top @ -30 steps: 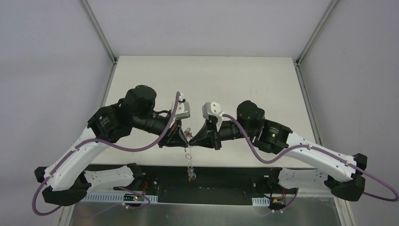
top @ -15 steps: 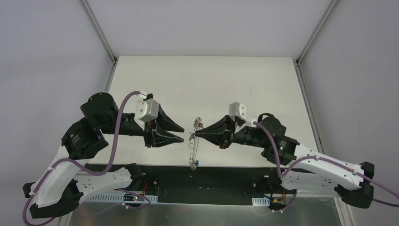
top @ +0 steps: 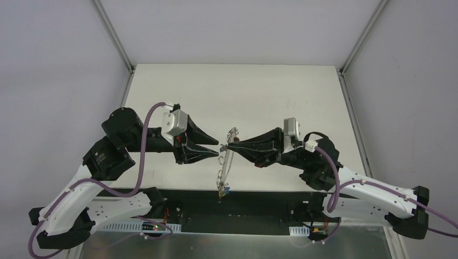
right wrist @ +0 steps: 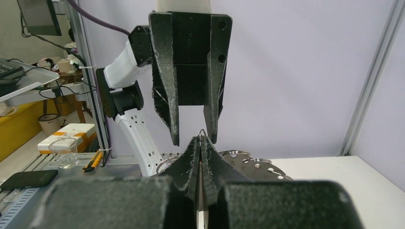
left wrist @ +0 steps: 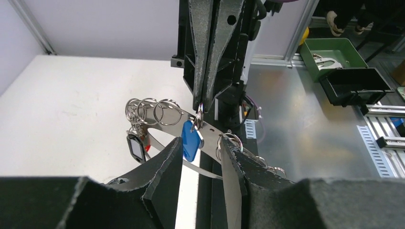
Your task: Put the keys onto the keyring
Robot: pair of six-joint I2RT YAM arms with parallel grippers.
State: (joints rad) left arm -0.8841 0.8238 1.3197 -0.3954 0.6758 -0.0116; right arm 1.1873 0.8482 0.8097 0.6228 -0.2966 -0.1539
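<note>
The keyring [top: 226, 164] is a thin silvery band strung with small split rings, and it hangs in the air over the table's near edge. My right gripper [top: 227, 146] is shut on a small ring [right wrist: 202, 133] at its top. In the left wrist view a blue key head [left wrist: 190, 138] hangs from the keyring [left wrist: 165, 114], with a black tag [left wrist: 136, 147] at its left end. My left gripper [top: 217, 149] is open just left of the band. Its fingers [left wrist: 167, 164] flank the blue key head without touching it. The right wrist view has the left gripper [right wrist: 193, 136] straddling my right gripper [right wrist: 200, 139].
The white table [top: 270, 97] lies beyond both arms. A black strip [top: 259, 200] runs along the near edge under the hanging keyring. Off the table stand a green bin [left wrist: 334, 52] and a black bin [left wrist: 353, 86].
My left gripper opened, let go of the keyring and drew back left, then came in again beside it. The right arm carried the keyring a little to the right.
</note>
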